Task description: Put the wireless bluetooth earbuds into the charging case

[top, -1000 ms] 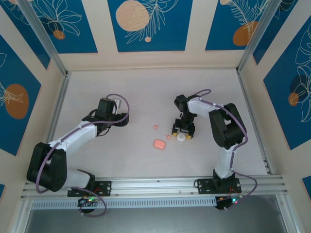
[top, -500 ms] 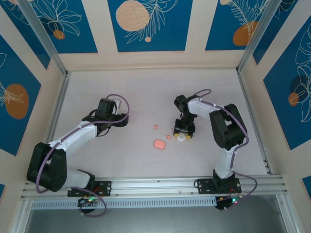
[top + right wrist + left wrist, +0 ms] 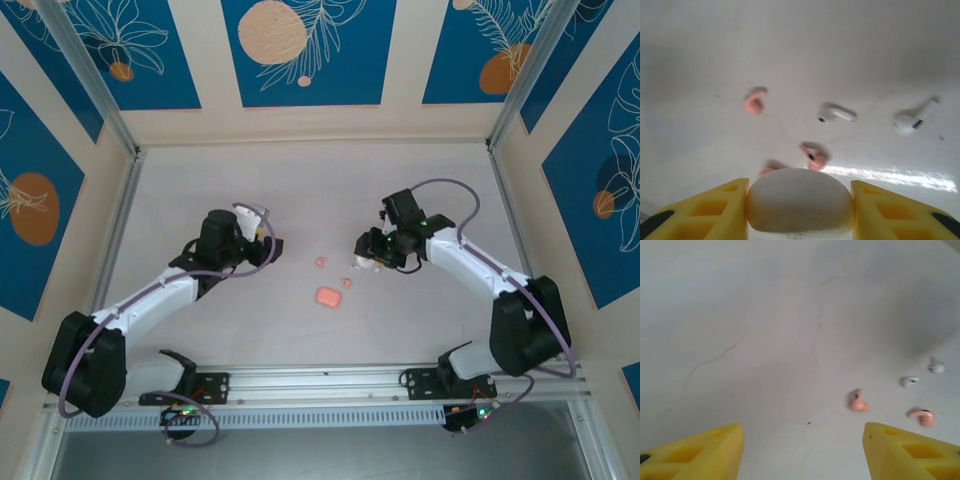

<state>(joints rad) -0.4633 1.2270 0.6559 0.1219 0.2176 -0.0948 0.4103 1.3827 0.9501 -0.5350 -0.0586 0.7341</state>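
Note:
The salmon-pink charging case (image 3: 328, 297) lies on the table between the arms. Two pink earbuds lie just beyond it: one earbud (image 3: 320, 261) farther back, the other earbud (image 3: 347, 281) nearer the case. My left gripper (image 3: 269, 248) is open and empty, left of them; in its wrist view the left gripper (image 3: 802, 452) faces one earbud (image 3: 858, 401) ahead and a second earbud (image 3: 922, 416) at right. My right gripper (image 3: 366, 263) is shut on a white rounded charging case, which fills the gap between its yellow fingers (image 3: 715, 212). Both pink earbuds (image 3: 755, 101) (image 3: 814, 156) lie beyond it.
Two white earbuds (image 3: 836, 113) (image 3: 912, 120) lie on the table past the right gripper, and also show as white earbuds (image 3: 910, 381) (image 3: 936, 367) in the left wrist view. The table is bare white, fenced by metal rails and patterned walls.
The right gripper closed on the white charging case and carried it a little back, the arm's elbow swinging out to the right. The left gripper moved right, toward the earbuds.

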